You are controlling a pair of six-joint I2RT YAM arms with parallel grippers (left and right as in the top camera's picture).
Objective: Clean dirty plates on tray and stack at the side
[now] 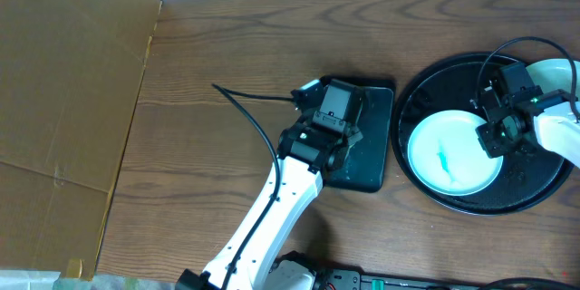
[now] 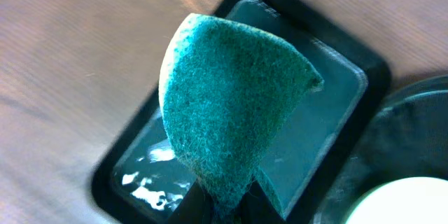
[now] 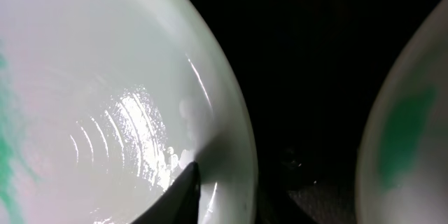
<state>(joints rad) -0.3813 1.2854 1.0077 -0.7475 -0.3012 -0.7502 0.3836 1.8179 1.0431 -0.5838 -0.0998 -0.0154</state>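
A dirty plate with a teal smear lies in the large round black tray. A second dirty plate shows at the tray's far right, partly hidden by my right arm. My right gripper sits on the first plate's right rim. In the right wrist view one finger presses inside that plate and the gripper straddles the rim; the second plate lies beside it on the tray. My left gripper is shut on a teal sponge.
The sponge hangs above a small rectangular black tray left of the round tray. A brown cardboard sheet covers the table's left side. A black cable loops off the left arm.
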